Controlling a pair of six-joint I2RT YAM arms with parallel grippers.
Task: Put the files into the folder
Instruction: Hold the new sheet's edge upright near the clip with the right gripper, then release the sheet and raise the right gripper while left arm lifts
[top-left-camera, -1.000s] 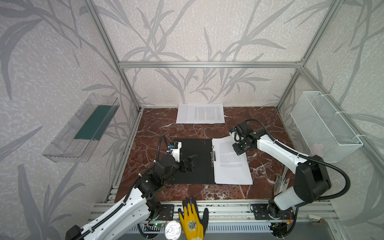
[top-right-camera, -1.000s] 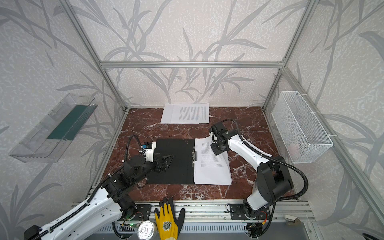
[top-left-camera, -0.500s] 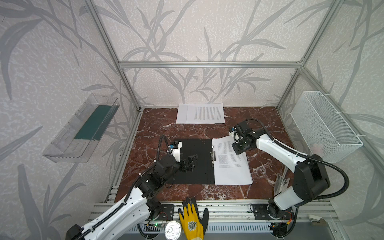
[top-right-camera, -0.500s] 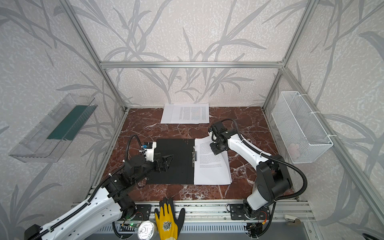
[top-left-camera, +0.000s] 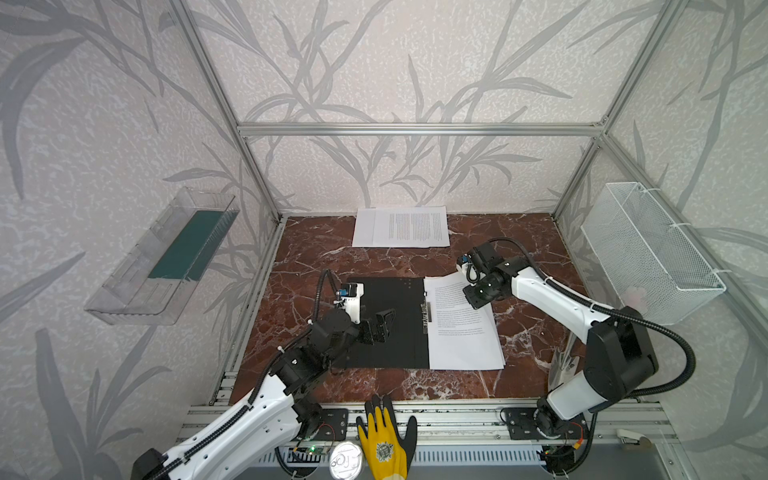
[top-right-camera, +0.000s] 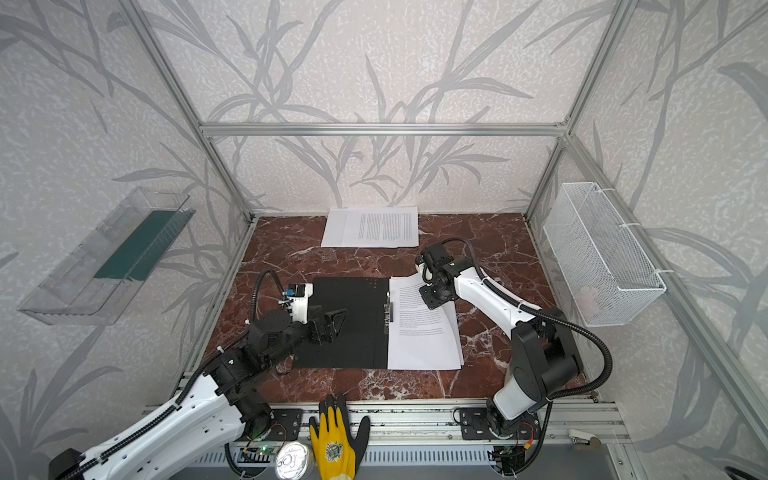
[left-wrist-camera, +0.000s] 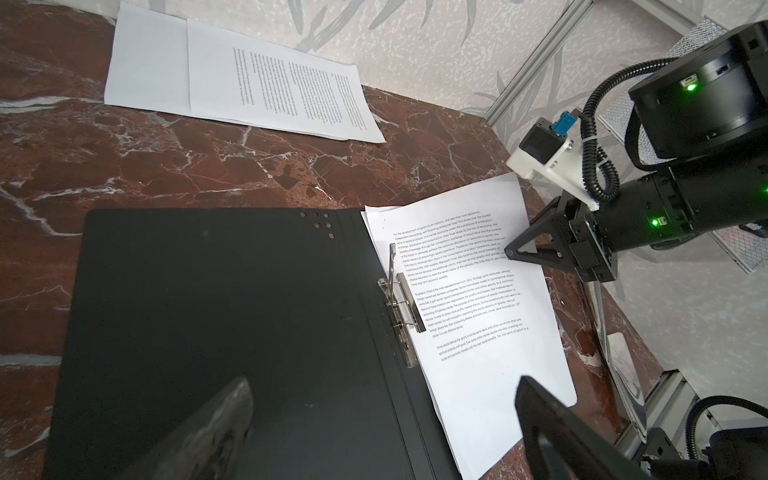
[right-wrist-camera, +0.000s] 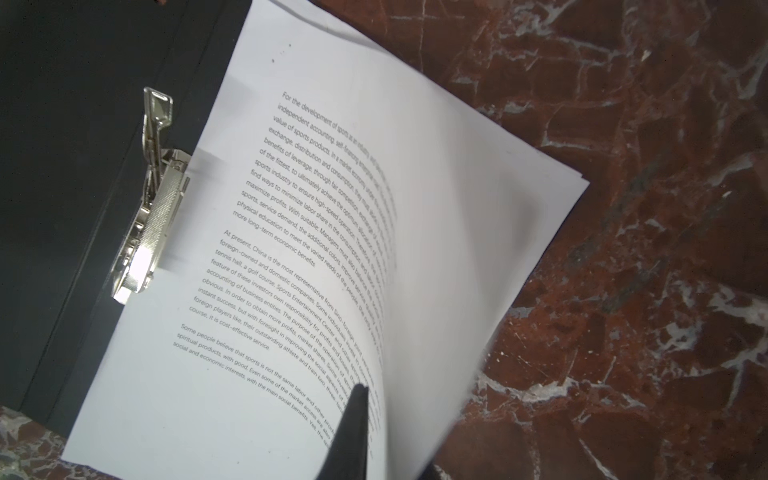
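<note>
Two lots of files (top-left-camera: 461, 332) are in sight: one pile lies on the right half of the open folder (top-left-camera: 386, 324), which sits about mid-counter (top-left-camera: 307, 257), somewhat nearer the front edge. A second pile (top-left-camera: 401, 227) rests against the middle of the far edge. The step in hand looks to be settling the top sheet (right-wrist-camera: 291, 208) onto that right half. The right hand (top-left-camera: 474, 300) is at the sheet's corner toward the counter's far right. It should lower the bowed corner until the paper lies flat, with its inner edge against the metal clip (left-wrist-camera: 401, 299). Only then should it draw off toward the right edge, without dragging the sheet. One finger (right-wrist-camera: 353, 419) lies over the sheet and the other is hidden beneath, so whether the paper is pinched or already free I cannot tell. The left hand (top-left-camera: 381, 327) hangs over the folder's left half, fingers spread wide and holding nothing; it could press that cover flat if the folder shifts. The sheets are thin, white and floppy, printed with dense black paragraphs, and the pile's edges fan slightly. The folder is thin and matte black, with a few punched holes (left-wrist-camera: 318, 220) near its far edge.
</note>
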